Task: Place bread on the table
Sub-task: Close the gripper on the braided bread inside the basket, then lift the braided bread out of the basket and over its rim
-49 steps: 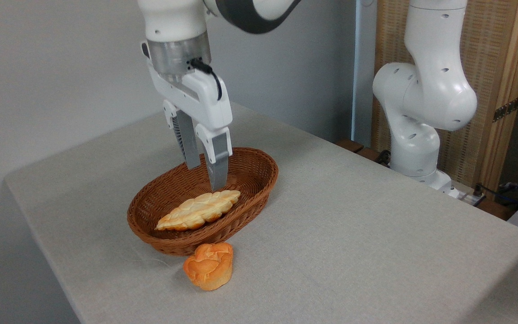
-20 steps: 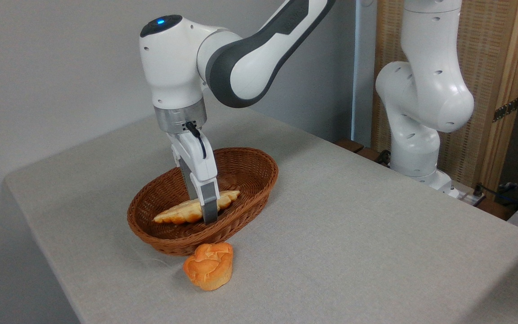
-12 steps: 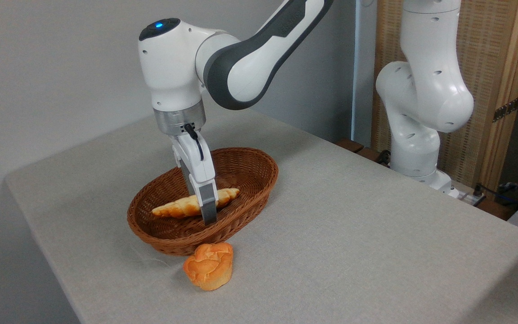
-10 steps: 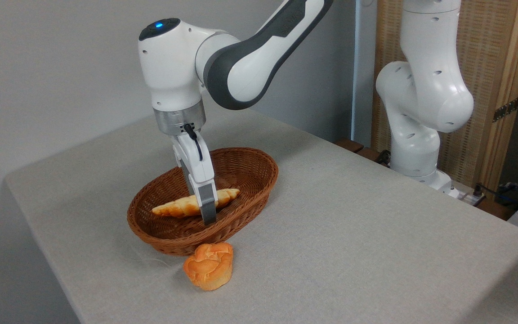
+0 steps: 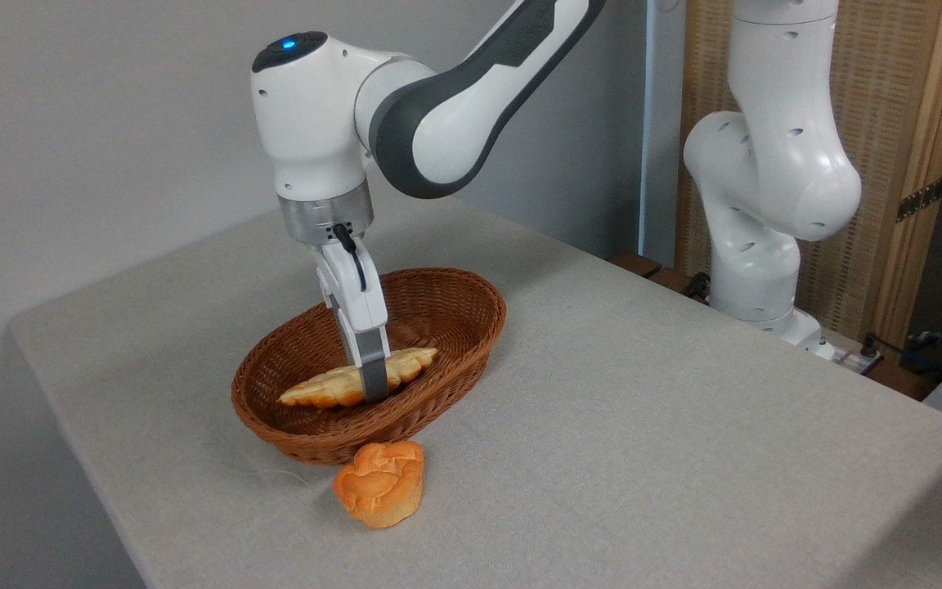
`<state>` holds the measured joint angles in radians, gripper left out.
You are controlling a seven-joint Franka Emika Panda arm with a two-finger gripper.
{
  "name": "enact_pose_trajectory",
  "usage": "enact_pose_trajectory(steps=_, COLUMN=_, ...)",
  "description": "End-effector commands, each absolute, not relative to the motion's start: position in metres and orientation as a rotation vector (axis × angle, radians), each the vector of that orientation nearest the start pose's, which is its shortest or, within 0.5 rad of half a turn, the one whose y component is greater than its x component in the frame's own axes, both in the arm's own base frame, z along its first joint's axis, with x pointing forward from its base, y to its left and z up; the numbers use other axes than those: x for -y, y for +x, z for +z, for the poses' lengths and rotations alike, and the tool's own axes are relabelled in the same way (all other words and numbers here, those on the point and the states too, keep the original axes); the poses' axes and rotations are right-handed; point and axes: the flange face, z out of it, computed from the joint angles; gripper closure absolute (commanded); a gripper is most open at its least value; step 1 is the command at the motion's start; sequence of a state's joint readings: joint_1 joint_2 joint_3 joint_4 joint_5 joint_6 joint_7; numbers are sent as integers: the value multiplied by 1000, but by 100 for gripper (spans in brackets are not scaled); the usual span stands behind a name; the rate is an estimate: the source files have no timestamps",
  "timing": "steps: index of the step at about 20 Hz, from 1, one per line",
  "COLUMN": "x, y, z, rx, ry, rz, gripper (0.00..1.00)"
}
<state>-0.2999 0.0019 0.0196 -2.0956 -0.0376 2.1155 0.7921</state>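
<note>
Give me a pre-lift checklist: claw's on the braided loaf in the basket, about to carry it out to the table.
1. Claw straddles the braided loaf near its middle: ok.
2. Grip is firm: cannot tell; the far finger is hidden.
3. Loaf clear of the basket floor: cannot tell.
4. Basket rim sits above the loaf, so lift before moving sideways: not ok yet.
5. Small bun stands on the table against the basket's near side; avoid dropping there: not ok.
6. Bare cloth right of the basket for placing: ok.
</note>
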Motion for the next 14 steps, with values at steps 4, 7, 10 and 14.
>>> enact_pose_trajectory(steps=4, x=158, y=522, z=425, rx=-1618, ry=-2715, rz=-63, gripper=69)
enact_pose_trajectory(steps=7, x=158, y=522, z=429, rx=-1617, ry=-2715, rz=-76, gripper=69)
enact_pose_trajectory(steps=10, x=159, y=521, z=429, rx=-1622, ry=-2714, rz=-66, gripper=69)
enact_pose_trajectory(steps=14, x=158, y=521, z=435, rx=-1614, ry=-2715, rz=-85, gripper=69)
